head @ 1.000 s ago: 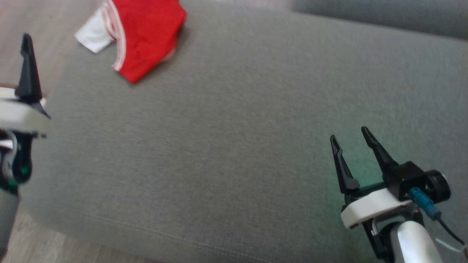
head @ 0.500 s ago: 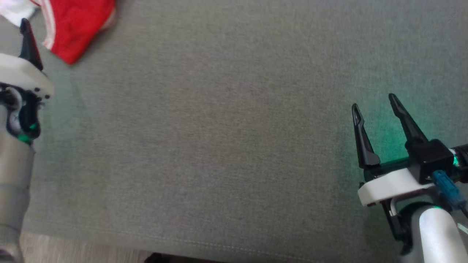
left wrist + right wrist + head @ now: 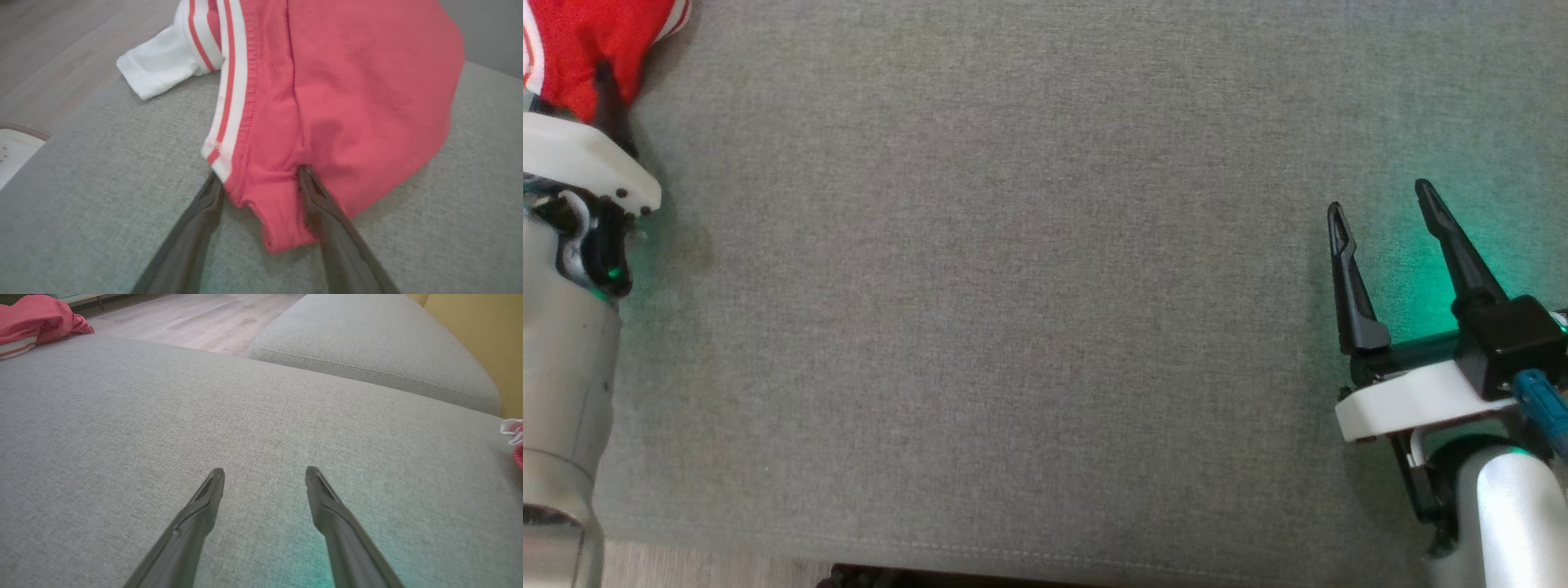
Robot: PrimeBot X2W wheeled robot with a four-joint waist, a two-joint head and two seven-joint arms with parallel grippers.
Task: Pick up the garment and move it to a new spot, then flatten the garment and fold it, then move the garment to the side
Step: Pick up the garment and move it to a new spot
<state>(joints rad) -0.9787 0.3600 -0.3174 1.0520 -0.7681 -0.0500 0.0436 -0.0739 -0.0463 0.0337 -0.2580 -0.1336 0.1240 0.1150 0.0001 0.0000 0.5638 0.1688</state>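
garment (image 3: 347,81): red with white stripes and a white part, crumpled on the cushion (image 3: 1013,286), near corner lying between the fingertips of the left claw (image 3: 259,174).
left claw: released, fingers spread either side of that corner, one tip against the red cloth.
right claw (image 3: 265,471): released, low over bare cushion, garment well apart at its far left.
cushion: grey fabric, beneath both claws.
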